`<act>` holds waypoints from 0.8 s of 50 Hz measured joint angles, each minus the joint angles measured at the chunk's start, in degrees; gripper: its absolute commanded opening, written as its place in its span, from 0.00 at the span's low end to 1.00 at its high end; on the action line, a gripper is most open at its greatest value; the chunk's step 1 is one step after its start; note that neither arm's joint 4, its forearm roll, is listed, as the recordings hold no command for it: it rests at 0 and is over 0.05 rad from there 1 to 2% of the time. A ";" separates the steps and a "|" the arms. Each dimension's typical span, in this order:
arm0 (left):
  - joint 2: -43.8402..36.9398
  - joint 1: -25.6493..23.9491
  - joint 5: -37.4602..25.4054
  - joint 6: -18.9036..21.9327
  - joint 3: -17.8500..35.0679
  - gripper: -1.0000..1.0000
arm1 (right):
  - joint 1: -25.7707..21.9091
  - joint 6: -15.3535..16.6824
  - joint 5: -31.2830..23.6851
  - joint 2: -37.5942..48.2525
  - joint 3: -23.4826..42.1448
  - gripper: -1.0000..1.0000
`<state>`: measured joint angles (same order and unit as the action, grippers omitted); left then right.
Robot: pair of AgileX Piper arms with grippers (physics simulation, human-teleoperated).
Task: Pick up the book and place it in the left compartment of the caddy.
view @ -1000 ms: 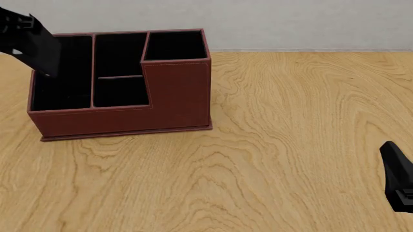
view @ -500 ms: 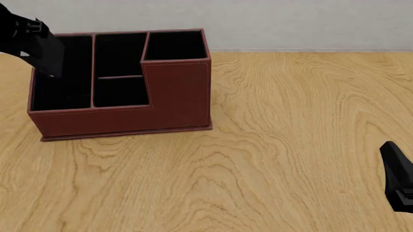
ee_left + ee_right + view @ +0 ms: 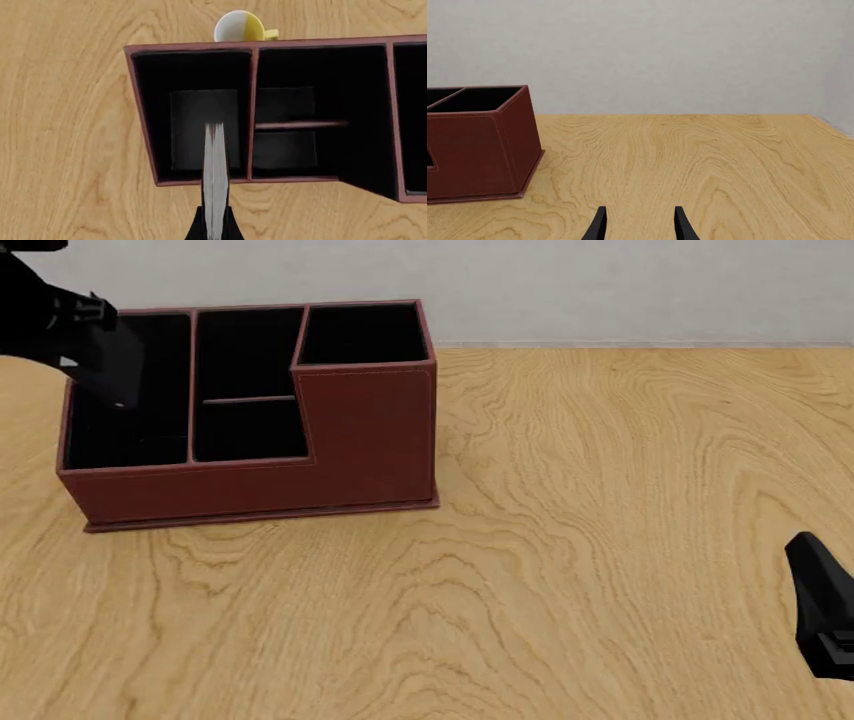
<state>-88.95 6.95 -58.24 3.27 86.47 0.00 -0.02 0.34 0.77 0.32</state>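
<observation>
The reddish-brown caddy (image 3: 367,435) stands at the back left of the table; it also shows in the left wrist view (image 3: 193,180) and the right wrist view (image 3: 477,150). My left gripper (image 3: 83,315) is shut on the black book (image 3: 118,365), held on edge over the left compartment (image 3: 127,435). In the left wrist view the book's grey-white page edge (image 3: 215,175) points into the left compartment (image 3: 193,120), between my gripper (image 3: 214,225) fingers. My right gripper (image 3: 821,605) is open and empty low at the front right, its fingertips (image 3: 599,225) apart.
A yellow and white cup (image 3: 240,27) stands just beyond the caddy's far wall. The two short middle sections (image 3: 293,130) and the raised section (image 3: 363,335) hold nothing visible. Bare wooden table (image 3: 601,490) lies to the right of the caddy.
My left gripper has carried the book to the right and slightly down, from the caddy's left rim to over the left compartment. The right arm has not moved.
</observation>
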 measured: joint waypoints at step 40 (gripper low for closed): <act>-4.73 0.35 3.86 0.54 -0.50 0.00 | -0.01 0.00 0.00 0.00 0.00 1.00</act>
<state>-93.68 7.30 -54.38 3.80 85.97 0.00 -0.02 0.34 0.77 0.32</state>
